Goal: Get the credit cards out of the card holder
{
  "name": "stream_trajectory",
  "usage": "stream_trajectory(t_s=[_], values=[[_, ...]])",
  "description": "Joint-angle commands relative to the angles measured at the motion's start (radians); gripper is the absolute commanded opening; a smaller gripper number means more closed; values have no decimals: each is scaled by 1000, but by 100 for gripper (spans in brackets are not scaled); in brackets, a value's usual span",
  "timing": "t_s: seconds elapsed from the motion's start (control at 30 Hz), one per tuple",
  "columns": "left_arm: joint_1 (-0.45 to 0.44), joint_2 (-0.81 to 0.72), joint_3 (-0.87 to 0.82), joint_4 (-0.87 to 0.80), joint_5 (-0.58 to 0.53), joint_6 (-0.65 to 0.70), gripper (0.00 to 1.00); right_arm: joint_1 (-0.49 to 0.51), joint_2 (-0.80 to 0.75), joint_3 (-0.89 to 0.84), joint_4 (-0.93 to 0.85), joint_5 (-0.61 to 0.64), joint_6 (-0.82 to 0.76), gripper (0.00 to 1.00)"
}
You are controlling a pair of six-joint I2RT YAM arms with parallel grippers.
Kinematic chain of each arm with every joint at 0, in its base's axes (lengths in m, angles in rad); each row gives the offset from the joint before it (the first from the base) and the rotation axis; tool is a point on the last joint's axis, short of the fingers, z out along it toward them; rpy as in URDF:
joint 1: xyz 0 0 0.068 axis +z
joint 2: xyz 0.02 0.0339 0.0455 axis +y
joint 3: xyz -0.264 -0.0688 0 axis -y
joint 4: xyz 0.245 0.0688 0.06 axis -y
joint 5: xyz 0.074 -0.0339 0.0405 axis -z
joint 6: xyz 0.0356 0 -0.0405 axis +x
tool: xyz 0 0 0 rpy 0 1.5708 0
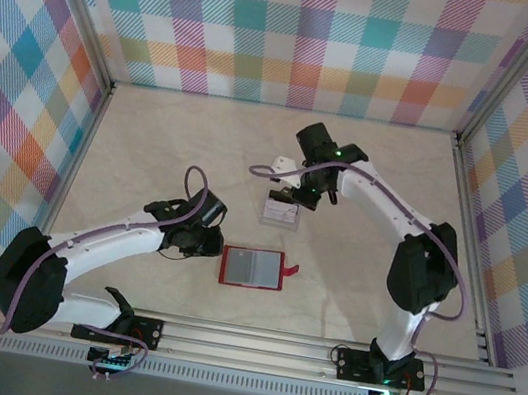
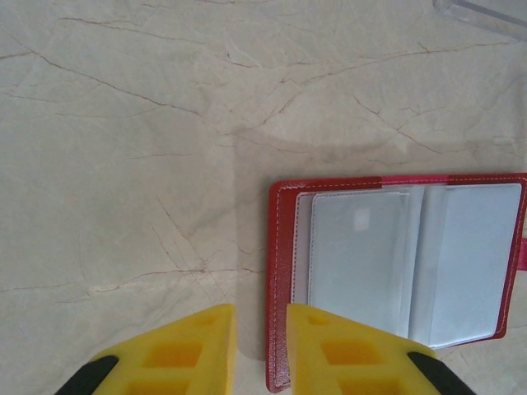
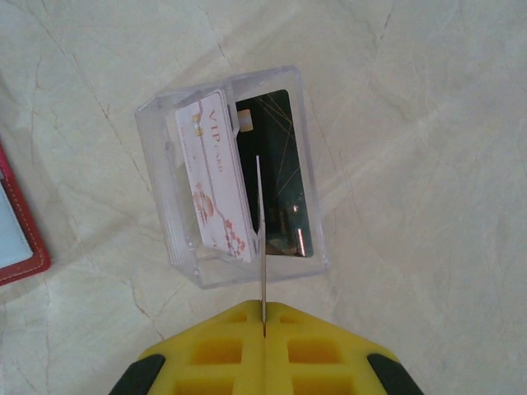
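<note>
Marbled beige worktop (image 2: pixel 123 164) enclosed by plaid walls. Right tool (image 3: pixel 263 319) is clamped on a thin pale credit card (image 3: pixel 260 230), seen edge-on and hanging over a clear plastic box (image 3: pixel 156 148). The box stands near the far side of the small flat red card holder (image 2: pixel 278 280), not touching it, and already contains a white card printed VIP (image 3: pixel 216 181) and a dark green card (image 3: pixel 284 164). Left tool (image 2: pixel 260 325), jaws slightly parted and empty, sits at the card holder's left edge. The card holder lies open and flat; its grey clear pockets look largely emptied, though whether a card remains cannot be told. Judged stage: late, third card about to be deposited.
</note>
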Motion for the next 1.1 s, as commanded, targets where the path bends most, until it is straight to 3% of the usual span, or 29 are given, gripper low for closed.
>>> stream_trajectory(t_s=[0.0,0.47,0.87,1.07], values=[[8,-25,-11,-26,-14,-15,24,-2,59,100,-124,-23,-64,0],[18,-61,-11,-55,-31,-19,25,1,226,299,-204,-77,-95,0],[28,-98,-22,-79,-37,-17,27,4,295,320,-230,-98,-82,0],[30,-110,-29,-78,-38,-23,27,5,305,320,-190,-78,-67,17]])
